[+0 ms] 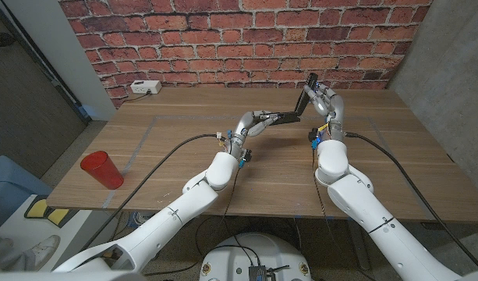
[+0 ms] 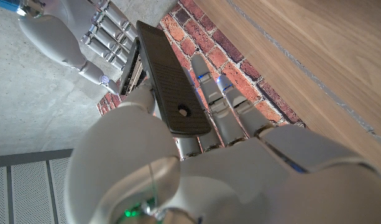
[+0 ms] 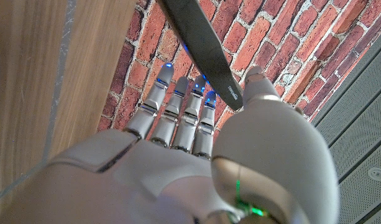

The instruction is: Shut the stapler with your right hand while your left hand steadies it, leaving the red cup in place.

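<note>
You're in the closing step, not finished yet. The stapler [image 1: 292,115] is held up in the air over mid-worktop toward the brick wall, base lying roughly level, top arm hinged up steeply at the right end.

Your left hand [image 1: 250,123] is on the base end: in the left wrist view the black base [image 2: 171,81] runs between thumb and fingers [image 2: 222,102], so it looks held, fingers fairly straight rather than wrapped.

Your right hand [image 1: 326,104] is up against the raised arm [image 1: 309,87], fingers extended. In the right wrist view the arm's tip [image 3: 230,92] sits just by the thumb; I can't tell whether it's pinched or only touched.

Next, in my judgement: press the raised arm down toward the base with your right hand, following the hinge arc, and keep the left firm so the base doesn't shift.

The red cup [image 1: 101,169] is well apart at the worktop's left edge, upright, clear of both arms. Leave it.
</note>
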Robot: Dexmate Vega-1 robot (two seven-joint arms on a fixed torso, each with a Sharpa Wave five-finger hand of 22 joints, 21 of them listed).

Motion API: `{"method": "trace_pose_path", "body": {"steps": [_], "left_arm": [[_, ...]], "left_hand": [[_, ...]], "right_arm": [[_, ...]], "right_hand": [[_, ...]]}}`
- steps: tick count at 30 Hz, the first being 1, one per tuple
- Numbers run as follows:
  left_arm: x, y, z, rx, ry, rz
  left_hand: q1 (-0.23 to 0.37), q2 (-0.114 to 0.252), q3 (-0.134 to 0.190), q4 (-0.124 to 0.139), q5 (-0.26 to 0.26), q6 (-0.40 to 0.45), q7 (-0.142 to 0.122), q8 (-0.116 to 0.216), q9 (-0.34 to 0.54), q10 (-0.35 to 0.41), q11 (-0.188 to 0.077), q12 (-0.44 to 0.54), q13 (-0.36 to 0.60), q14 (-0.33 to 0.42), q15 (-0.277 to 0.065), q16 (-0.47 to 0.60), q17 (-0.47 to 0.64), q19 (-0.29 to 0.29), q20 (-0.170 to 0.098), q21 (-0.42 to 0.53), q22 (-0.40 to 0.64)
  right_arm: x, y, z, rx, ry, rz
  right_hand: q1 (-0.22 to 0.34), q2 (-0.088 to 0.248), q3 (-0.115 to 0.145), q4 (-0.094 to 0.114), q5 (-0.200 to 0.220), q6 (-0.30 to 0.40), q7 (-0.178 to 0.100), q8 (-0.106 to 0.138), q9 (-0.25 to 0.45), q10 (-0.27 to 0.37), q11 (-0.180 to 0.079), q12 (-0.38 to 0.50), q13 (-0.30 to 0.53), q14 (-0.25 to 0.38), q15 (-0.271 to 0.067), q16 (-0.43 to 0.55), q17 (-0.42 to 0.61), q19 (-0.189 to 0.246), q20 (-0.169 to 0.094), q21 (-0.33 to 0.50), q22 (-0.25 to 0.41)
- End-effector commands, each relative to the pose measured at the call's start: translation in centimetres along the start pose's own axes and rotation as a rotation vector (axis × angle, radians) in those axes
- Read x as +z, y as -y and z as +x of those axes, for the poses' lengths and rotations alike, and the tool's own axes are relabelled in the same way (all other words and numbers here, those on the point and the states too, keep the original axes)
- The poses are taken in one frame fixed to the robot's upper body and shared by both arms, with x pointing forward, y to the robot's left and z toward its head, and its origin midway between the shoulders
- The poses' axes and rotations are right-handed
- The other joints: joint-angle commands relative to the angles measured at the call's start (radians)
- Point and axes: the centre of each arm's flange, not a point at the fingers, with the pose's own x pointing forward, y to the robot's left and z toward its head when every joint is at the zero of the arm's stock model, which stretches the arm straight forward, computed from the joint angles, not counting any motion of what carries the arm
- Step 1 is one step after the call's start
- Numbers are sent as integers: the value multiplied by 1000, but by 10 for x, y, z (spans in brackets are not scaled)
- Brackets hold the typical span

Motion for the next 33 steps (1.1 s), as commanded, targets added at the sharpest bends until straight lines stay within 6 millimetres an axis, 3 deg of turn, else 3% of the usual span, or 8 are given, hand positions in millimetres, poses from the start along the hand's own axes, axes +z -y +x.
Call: {"method": "trace_pose_path", "body": {"steps": [1,10,14,20,26,33], "left_arm": [[-1,1,1,-9,-5,-9],[0,2,1,-11,-4,-9],[0,2,1,-11,-5,-8],[2,3,2,-13,-2,-7],[2,3,2,-12,-2,-9],[3,3,3,-17,1,-7]], "left_hand": [[33,40,2,9,5,14,-1,-2,3,121,-110,54,410,7,-103,-2,3,2,-7,-3,1],[34,39,2,8,5,14,0,-5,3,122,-110,52,411,7,-103,-3,3,3,-7,-3,1],[34,39,1,9,5,14,-1,-5,3,122,-110,51,411,7,-102,-3,3,3,-7,-3,1],[35,39,1,9,4,14,-2,-6,3,123,-110,51,414,8,-102,-3,3,3,-8,-3,1],[34,39,0,11,4,15,-3,-7,3,124,-110,49,414,9,-101,-3,4,3,-8,-3,1],[34,39,0,11,4,15,-3,-9,2,125,-110,48,414,10,-102,-3,4,4,-8,-3,1]], "right_arm": [[2,-6,0,-12,3,-45],[1,-8,0,-25,-1,-60],[2,-8,0,-31,3,-58],[2,-9,0,-27,13,-44],[2,-10,-3,-29,37,-46],[3,-14,-6,-1,65,-66]], "right_hand": [[6,-6,-5,-1,-2,8,11,9,2,16,-2,7,1,10,-63,7,6,8,7,-1,3],[23,-1,-3,-9,-1,29,14,15,2,36,-5,13,2,17,-65,14,7,11,11,-2,3],[76,27,18,-26,0,63,-2,24,2,62,-34,26,10,26,-91,24,12,9,-8,-5,4],[136,55,34,-36,-4,133,-50,42,3,103,-79,50,25,30,-123,39,21,8,-25,-5,7],[177,81,44,-34,-7,187,-89,56,6,126,-95,67,39,34,-141,56,36,0,-46,-4,9],[209,91,46,-36,-7,226,-106,64,10,159,-107,92,54,35,-161,68,46,-7,-62,-1,11]]}}
